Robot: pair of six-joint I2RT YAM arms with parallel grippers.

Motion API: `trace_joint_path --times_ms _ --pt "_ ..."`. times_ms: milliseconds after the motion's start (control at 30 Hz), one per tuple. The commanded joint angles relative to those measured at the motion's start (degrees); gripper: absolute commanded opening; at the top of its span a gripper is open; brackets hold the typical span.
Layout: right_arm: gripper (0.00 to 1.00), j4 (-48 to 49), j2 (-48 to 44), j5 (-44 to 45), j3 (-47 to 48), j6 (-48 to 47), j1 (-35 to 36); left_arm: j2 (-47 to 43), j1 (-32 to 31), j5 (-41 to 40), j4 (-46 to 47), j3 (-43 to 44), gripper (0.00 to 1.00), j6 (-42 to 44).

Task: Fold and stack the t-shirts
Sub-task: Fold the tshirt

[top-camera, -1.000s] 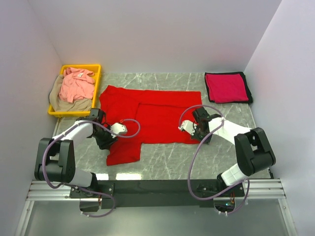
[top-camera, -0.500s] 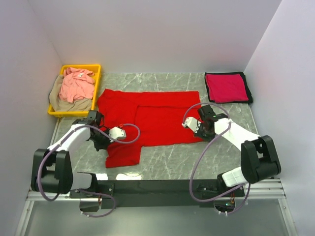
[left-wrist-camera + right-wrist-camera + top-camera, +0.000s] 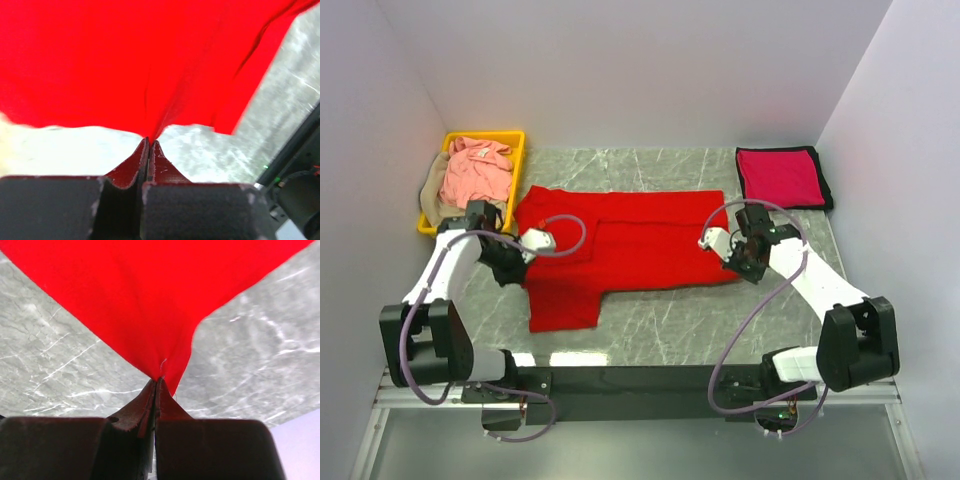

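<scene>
A bright red t-shirt lies spread across the middle of the marble table, one part reaching toward the near edge at the left. My left gripper is shut on its left edge; in the left wrist view the cloth fans out taut from the pinched tips. At the shirt's right corner my right gripper is shut too, with red cloth pulled into its tips. A folded crimson-magenta t-shirt rests at the back right. The salmon pink t-shirt and the tan one lie crumpled at the back left.
A yellow plastic bin at the back left holds the pink and tan shirts. A black-edged cloth lies under the magenta shirt. White walls close in on three sides. Bare marble shows in front of the red shirt.
My left gripper has shut on the shirt's left edge. Both grippers have moved up, and the red shirt is now drawn out flatter and wider.
</scene>
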Motion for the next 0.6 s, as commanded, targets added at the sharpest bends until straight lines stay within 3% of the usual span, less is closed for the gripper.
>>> trace_joint_path --times_ms 0,567 --pt "0.00 -2.5 0.8 -0.9 5.3 -1.2 -0.6 2.1 1.6 4.3 -4.0 6.4 0.01 1.0" --pt "0.00 -4.3 19.7 -0.5 25.9 -2.0 -2.3 18.5 2.5 6.2 -0.5 24.8 0.01 -5.6"
